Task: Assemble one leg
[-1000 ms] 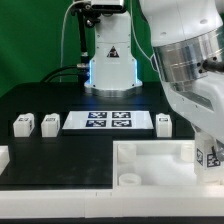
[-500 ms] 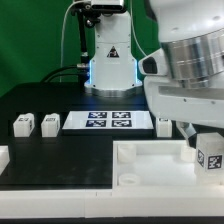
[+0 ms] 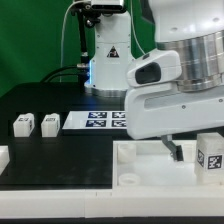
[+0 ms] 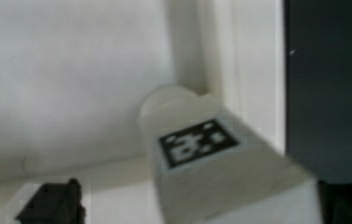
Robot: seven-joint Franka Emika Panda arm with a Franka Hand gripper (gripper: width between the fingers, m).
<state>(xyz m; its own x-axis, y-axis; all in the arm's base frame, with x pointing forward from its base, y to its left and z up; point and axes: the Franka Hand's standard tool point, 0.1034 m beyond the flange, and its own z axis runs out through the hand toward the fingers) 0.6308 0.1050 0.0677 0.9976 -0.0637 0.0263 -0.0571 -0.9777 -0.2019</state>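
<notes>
No readable text; only square markers on the leg [image 3: 211, 157] and marker board [image 3: 98, 121].

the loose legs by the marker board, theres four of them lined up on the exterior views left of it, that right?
Not quite: only two legs, one and another, sit on the exterior view's left of the marker board, not four. The exterior view shows this. A further leg stands over at that view's right, on the tray-like part.
</notes>
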